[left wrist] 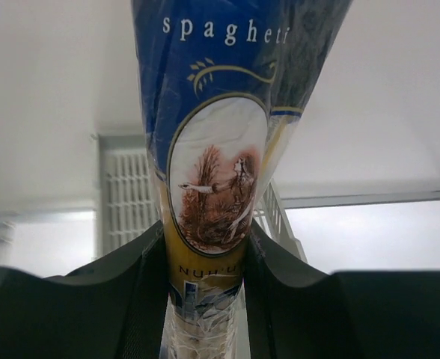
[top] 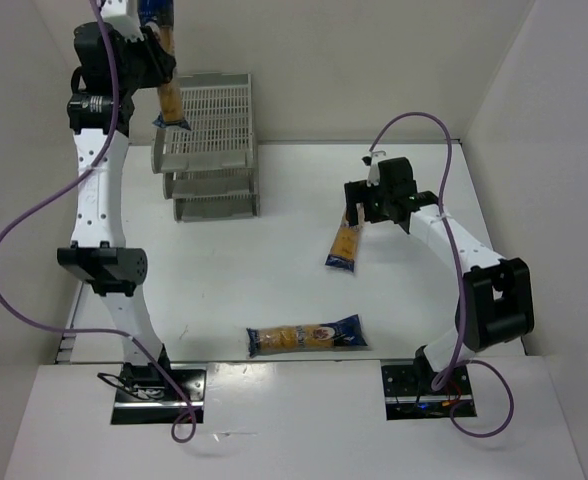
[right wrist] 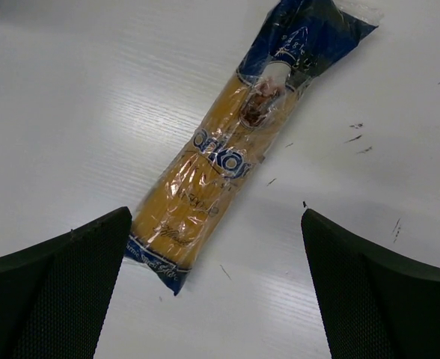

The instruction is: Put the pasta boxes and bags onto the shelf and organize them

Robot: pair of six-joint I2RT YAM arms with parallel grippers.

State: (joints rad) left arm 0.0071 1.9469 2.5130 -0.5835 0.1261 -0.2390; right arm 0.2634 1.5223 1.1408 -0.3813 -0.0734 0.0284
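Because dry spaghetti snaps if bent, each packet will likely handle as a light, stiff rod in slippery film. It is probably best taken around the middle, not by a floppy blue end. The left hand point(top: 157, 55) pinches the held packet point(top: 170, 98) partway along, and it hangs upright over the shelf point(top: 214, 110). The right hand point(right wrist: 218, 280) is spread wide above a second packet point(right wrist: 220, 157) lying on the surface point(top: 274, 260). A third packet point(top: 304, 337) lies nearer the arm bases. Only the left wrist view shows the label squeezed between the fingers. Only the top view shows all three packets at once.
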